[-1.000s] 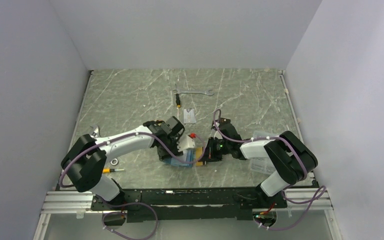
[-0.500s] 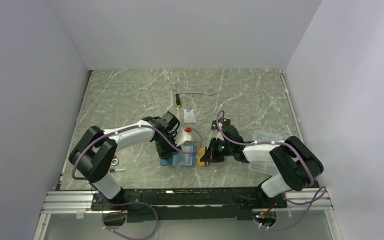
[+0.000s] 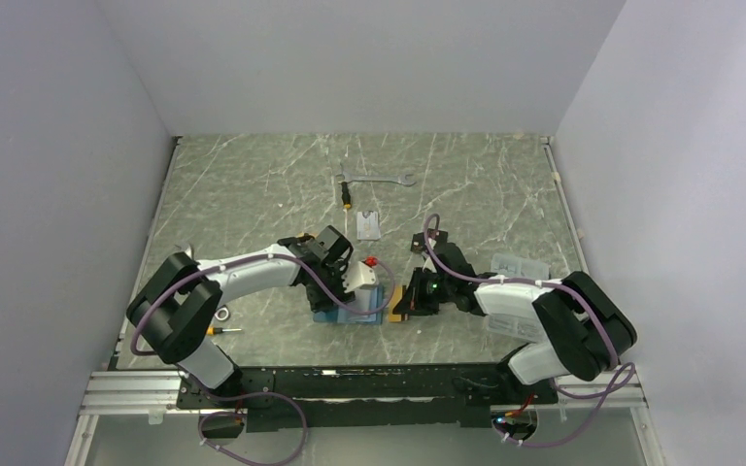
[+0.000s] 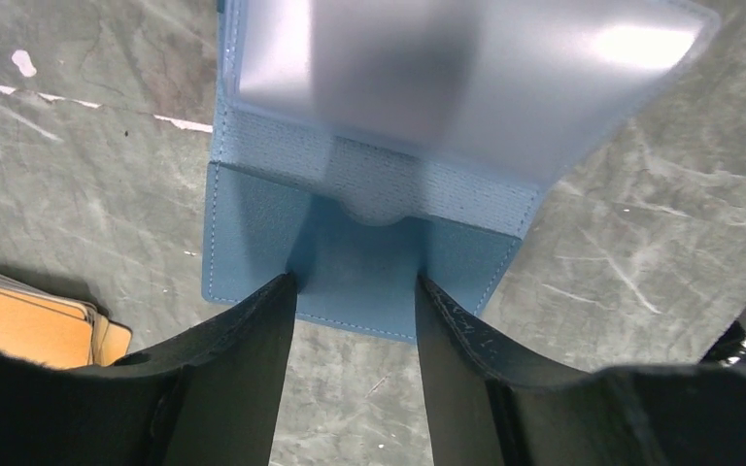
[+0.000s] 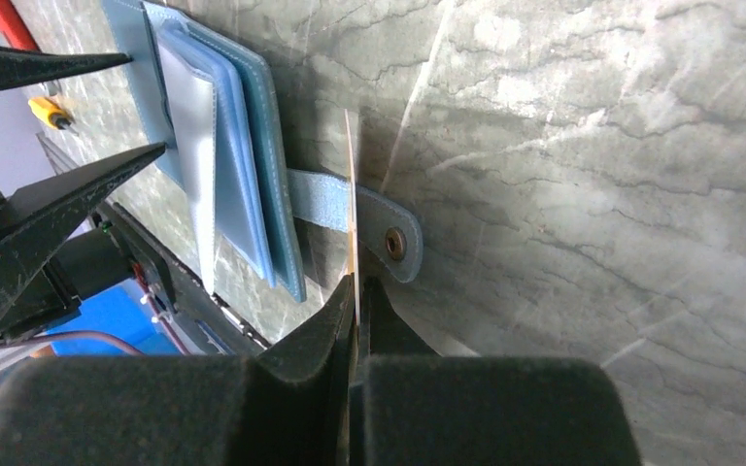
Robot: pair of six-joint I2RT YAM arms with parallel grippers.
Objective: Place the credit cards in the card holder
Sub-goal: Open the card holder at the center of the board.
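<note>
The teal-blue card holder (image 4: 369,243) lies open on the table, and a clear plastic sleeve (image 4: 466,68) stands up from it. My left gripper (image 4: 355,283) is open over the holder's near edge, one finger on each side of its middle, with nothing between them. My right gripper (image 5: 356,282) is shut on one thin orange credit card (image 5: 353,184), seen edge-on. That card stands just beside the holder's snap tab (image 5: 393,243). A stack of orange credit cards (image 4: 24,325) lies on the table next to the holder. From above, the two grippers (image 3: 357,283) (image 3: 410,297) face each other across the holder (image 3: 350,313).
A red cable connector on my left gripper shows just behind the holder. A wrench (image 3: 377,180), a clear packet (image 3: 369,224) and a small yellow-tipped tool (image 3: 348,202) lie farther back. Another packet (image 3: 520,264) sits by the right arm. A yellow screwdriver (image 3: 220,330) lies at the near left.
My left gripper moved only a little over the holder. The right gripper with its card shifted only slightly beside the holder.
</note>
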